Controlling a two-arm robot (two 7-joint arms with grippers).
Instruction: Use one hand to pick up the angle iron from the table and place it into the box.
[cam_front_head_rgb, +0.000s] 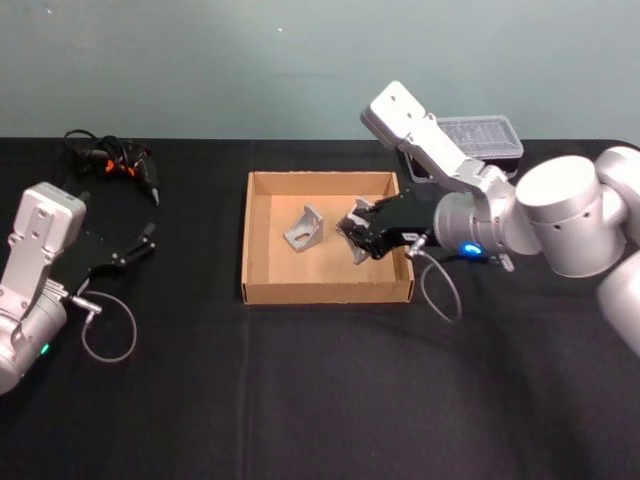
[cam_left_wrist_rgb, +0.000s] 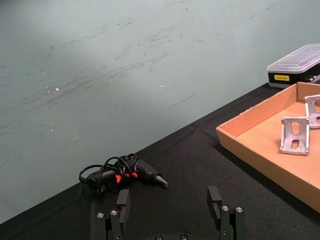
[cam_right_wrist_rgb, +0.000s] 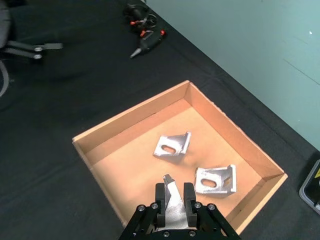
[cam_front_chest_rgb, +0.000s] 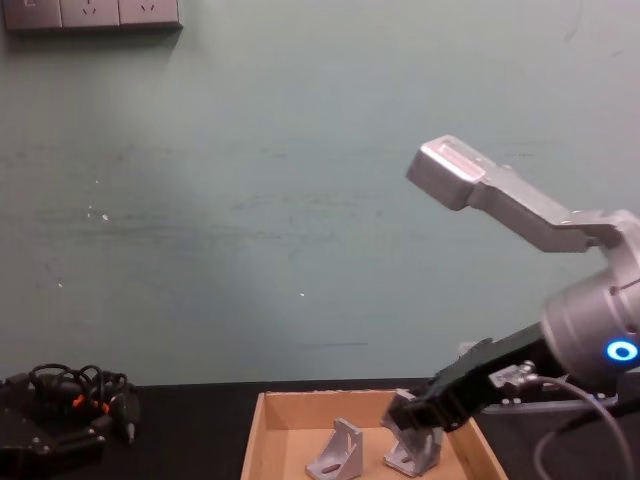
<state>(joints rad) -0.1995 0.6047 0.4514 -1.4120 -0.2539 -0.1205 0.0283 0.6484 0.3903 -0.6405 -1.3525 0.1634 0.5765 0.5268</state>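
Even, soft light — faint shadows, slight blur throughout.

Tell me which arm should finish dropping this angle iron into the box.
Right. Its claw is shut on an angle iron and hangs over the box, where two more lie. The left claw is open, off to the box's left above the table.

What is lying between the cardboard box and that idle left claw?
Bare black table. In the head view nothing lies between the box and the left end effector; the corded tool sits farther back.
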